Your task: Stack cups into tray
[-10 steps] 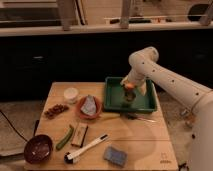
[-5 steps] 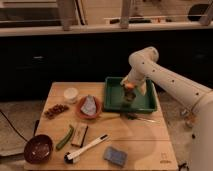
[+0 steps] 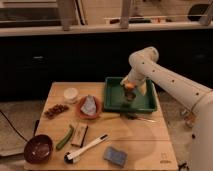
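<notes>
Bench point(image 3: 135, 137): light wood, in a dim room with dark cabinets behind.
Tray point(image 3: 114, 102): green, at the bench's far right.
Cups point(image 3: 129, 96): orange over grey, standing inside the tray.
My end effector point(image 3: 129, 88): down over the cups; grip, I cannot tell.
Bowl point(image 3: 38, 148): maroon, near left corner.

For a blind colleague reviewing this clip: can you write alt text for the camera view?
A white robot arm reaches over a green tray on a wooden table, its gripper at an orange cup above a grey cup in the tray.
</notes>
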